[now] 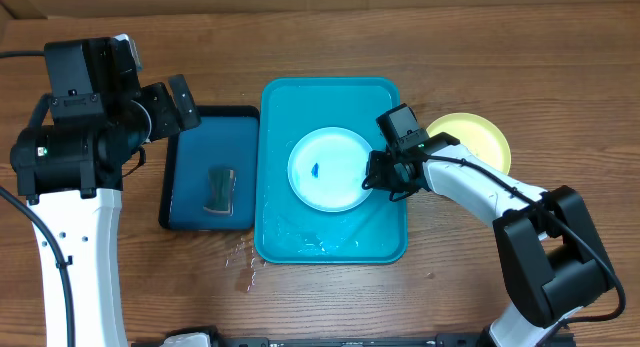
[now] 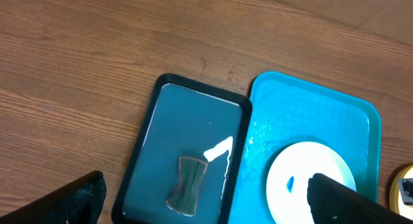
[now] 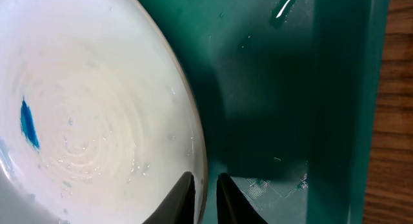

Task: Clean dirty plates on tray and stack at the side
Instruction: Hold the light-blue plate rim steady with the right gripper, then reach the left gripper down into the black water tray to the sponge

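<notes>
Wooden tabletop (image 1: 330,37), two arms, one each side. The turquoise tray (image 1: 330,92) sits mid-table with a raised rim. Its floor is wet, with water (image 1: 310,245) beaded along the 6 o'clock edge and some spilled onto the wood at 7 o'clock.

The dark blue tray (image 1: 215,127) touches it at 9 o'clock. It has a black rim and a shallow film of water, with one small grey-brown pad (image 1: 219,190) lying in its lower half. Looks like the scrubber, can't confirm.

The light blue plate (image 1: 330,152) is the only plate in the turquoise tray, lying flat and about centred. It has a pale centre, droplets, and a blue smear (image 1: 316,171) at roughly 8 o'clock of its middle, so it's not clean. The yellow-green plate (image 1: 480,137) is on bare tabletop at the tray's 3 o'clock, partly under the right arm. Single or stacked, can't tell.

Handling guess: thin, stiff plastic, light, slick when wet, not breakable. A flat plate gives only the rim to take, so pinch the edge and expect it to slide or swing.

The right fingers (image 3: 182,199) are nearly together, one either side of the blue plate's rim at its 3 o'clock edge, so it reads as a pinch on the rim. The left fingers (image 2: 342,201) are spread wide, hold nothing and hover above the dark tray.
</notes>
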